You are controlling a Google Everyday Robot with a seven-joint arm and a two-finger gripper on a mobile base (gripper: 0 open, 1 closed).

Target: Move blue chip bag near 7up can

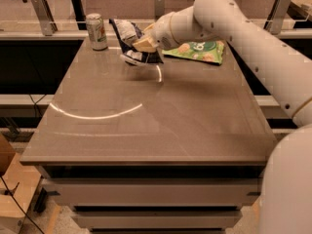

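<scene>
The blue chip bag (pixel 126 32) hangs crumpled in my gripper (pixel 144 44), its dark navy foil creased and showing white label panels. I have it pinched near its middle, lifted just off the far part of the table (pixel 161 126), between the upright 7up can (pixel 96 31) and the green snack bag (pixel 197 51).

Looks like a robotics lab or test bay, not a home. Plain grey-brown worktable (pixel 170 121) on a stacked base, barrier rail on metal posts (pixel 41 13) behind it, cardboard box (pixel 12 179) on the floor at left. White robot arm (pixel 253 38) reaching over from the right. Gripper (pixel 141 45) near the table's far edge, clamped on blue chip bag (pixel 127 33).
</scene>
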